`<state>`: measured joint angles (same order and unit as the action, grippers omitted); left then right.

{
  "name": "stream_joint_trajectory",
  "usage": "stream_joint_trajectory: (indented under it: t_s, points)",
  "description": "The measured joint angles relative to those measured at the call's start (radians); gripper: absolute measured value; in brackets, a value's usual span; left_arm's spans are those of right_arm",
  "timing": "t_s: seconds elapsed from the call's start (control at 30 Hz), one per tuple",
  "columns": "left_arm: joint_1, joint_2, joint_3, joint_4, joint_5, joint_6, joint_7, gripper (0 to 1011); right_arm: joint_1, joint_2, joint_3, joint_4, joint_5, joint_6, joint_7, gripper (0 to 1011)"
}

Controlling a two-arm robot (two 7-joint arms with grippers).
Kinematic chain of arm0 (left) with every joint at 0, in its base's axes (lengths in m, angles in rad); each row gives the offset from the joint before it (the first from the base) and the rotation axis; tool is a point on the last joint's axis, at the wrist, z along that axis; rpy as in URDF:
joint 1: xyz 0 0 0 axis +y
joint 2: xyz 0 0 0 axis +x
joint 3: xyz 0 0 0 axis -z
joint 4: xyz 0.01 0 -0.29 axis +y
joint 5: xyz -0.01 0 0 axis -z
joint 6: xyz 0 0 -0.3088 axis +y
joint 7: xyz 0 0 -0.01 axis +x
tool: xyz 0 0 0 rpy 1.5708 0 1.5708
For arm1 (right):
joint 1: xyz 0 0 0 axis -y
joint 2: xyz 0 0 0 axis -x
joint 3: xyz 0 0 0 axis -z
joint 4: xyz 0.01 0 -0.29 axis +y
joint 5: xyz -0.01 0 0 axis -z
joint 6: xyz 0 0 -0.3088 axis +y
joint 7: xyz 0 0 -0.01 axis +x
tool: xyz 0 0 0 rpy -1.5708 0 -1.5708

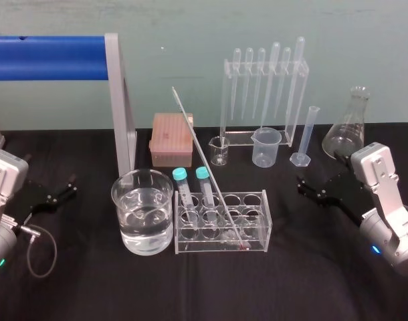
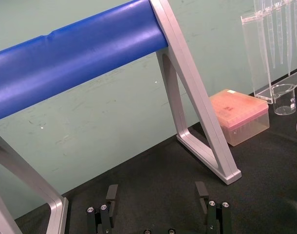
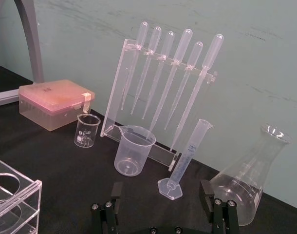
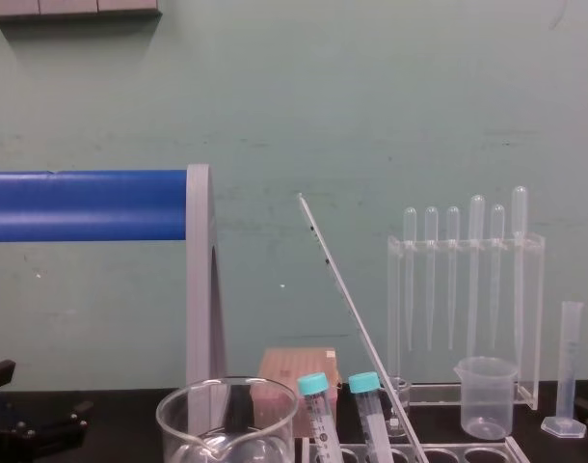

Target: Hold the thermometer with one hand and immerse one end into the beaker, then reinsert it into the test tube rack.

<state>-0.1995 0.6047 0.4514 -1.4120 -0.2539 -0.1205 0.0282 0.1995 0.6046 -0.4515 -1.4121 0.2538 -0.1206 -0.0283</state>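
Table [image 1: 211, 287]: bare black surface is seen in front of the beaker and the rack, and between the rack and each gripper.
Frame [image 1: 120, 100]: its grey upright is planted just behind the beaker, and its blue bar is carried off to the left.
Beaker [image 1: 142, 210]: set just left of the rack and part filled with clear liquid. From the chest, only its rim and upper wall are shown.
Test tube rack [image 1: 221, 224]: two capped tubes [image 1: 184, 190] are held in its left holes. A pipette stand [image 1: 225, 100] is placed well behind it.
Thermometer [image 1: 205, 164]: stood tilted in the rack, untouched, with its upper end leaned back and left. Its foot is seen from the head and its marked top from the chest.
Left gripper [image 1: 69, 187]: held low at the table's left, well apart from the beaker, jaws spread and nothing gripped.
Right gripper [image 1: 304, 187]: held low at the right, pointed inward, jaws spread and nothing gripped.
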Motion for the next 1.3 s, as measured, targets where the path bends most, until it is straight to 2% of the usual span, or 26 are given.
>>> stream_joint_trajectory:
  t_s: [1.3]
  points:
    - [0.000,0.000,0.000,0.000,0.000,0.000,0.000,1008,0.000,0.000,0.000,0.000,0.000,0.000,0.000,1003]
